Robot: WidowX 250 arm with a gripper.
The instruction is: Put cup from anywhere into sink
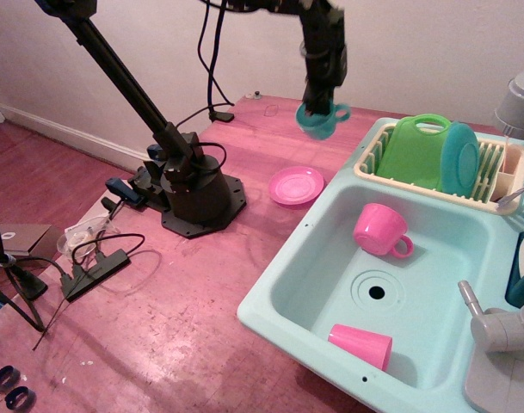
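Note:
My gripper (316,105) is shut on the teal cup (320,120) and holds it in the air, well above the pink tabletop. The cup hangs tilted with its handle to the right. It is above and behind the pink saucer (297,186), left of the dish rack. The mint-aqua sink (287,275) lies to the lower right, with its drain hole (376,292) in the middle of the basin. The cup is outside the sink.
A pink mug (381,230) and a pink tumbler (361,345) lie in the sink. A cream dish rack (496,185) with a green board and teal plate stands behind it. The grey faucet (494,324) is at the right. The arm base (193,191) and cables are at the left.

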